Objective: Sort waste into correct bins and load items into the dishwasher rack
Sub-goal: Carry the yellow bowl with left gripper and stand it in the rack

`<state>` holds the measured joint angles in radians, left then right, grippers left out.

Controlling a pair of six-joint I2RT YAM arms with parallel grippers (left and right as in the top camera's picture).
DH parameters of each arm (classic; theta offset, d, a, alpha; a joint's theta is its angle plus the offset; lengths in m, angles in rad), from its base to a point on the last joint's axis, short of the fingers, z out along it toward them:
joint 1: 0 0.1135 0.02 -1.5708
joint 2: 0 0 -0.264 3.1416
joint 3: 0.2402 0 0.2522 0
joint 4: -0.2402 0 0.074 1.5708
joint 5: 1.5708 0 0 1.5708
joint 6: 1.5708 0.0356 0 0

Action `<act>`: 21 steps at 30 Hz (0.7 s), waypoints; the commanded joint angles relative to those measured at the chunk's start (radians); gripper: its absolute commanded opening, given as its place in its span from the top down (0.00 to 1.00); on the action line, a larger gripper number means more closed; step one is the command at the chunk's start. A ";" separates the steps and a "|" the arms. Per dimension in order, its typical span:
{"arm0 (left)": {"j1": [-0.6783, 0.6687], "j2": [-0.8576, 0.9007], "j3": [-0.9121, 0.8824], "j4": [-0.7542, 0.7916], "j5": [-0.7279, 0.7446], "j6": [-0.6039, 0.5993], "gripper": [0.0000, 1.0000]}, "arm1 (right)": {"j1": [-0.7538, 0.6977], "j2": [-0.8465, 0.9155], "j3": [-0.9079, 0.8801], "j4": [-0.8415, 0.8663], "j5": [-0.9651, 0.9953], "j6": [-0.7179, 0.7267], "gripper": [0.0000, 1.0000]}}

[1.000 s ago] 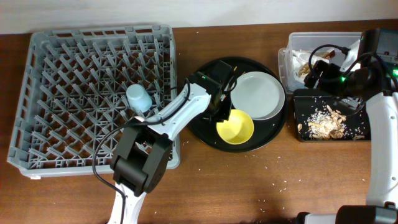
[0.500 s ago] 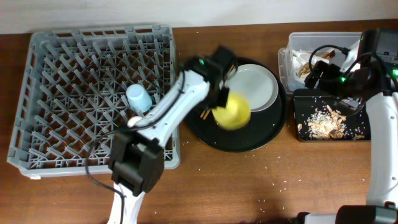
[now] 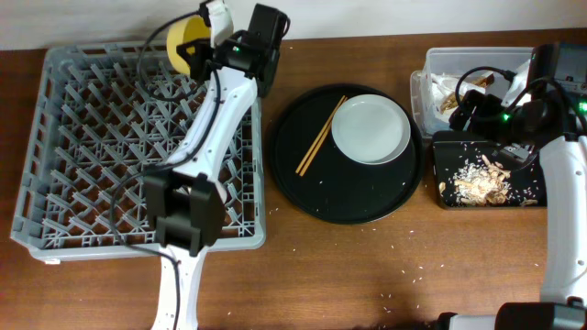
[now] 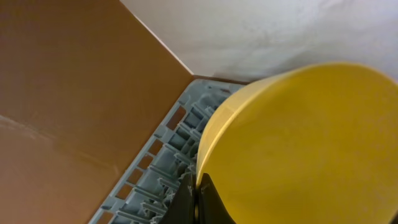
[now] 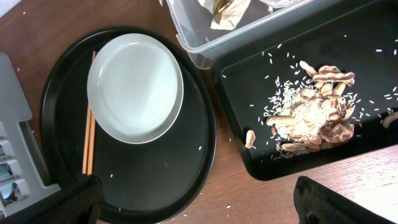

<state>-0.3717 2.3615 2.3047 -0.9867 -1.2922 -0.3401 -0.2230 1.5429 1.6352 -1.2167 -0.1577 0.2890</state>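
My left gripper (image 3: 204, 44) is shut on the rim of the yellow bowl (image 3: 186, 41) and holds it on edge above the far edge of the grey dishwasher rack (image 3: 92, 156). In the left wrist view the bowl (image 4: 298, 143) fills about the right half of the frame, pinched by the fingers (image 4: 198, 199) over the rack (image 4: 155, 168). The white plate (image 3: 371, 129) and the chopsticks (image 3: 320, 136) lie on the round black tray (image 3: 348, 197). My right gripper (image 3: 463, 101) is open and empty over the bins. The cups do not show.
The clear tub (image 3: 431, 69) at the back right holds napkins (image 5: 227, 9). The shallow black tray (image 3: 527, 188) in front of it holds tan food scraps (image 5: 311, 118). Crumbs dot the wooden table (image 3: 385, 275). My left arm lies across the rack's right side.
My left gripper lifted the yellow bowl off the round tray and carried it left and back to the rack's far edge. The chopsticks now show. The right arm has not moved.
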 commanded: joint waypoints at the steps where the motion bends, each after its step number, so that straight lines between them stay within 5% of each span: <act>1: 0.005 0.045 0.000 0.032 -0.085 0.000 0.99 | -0.004 0.003 -0.001 0.001 0.013 0.007 0.02; 21: -0.091 0.130 0.000 -0.006 0.130 0.001 0.99 | -0.004 0.003 -0.001 0.001 0.013 0.007 0.02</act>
<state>-0.4435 2.4783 2.3020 -0.9810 -1.2819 -0.3405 -0.2230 1.5425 1.6352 -1.2160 -0.1574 0.2886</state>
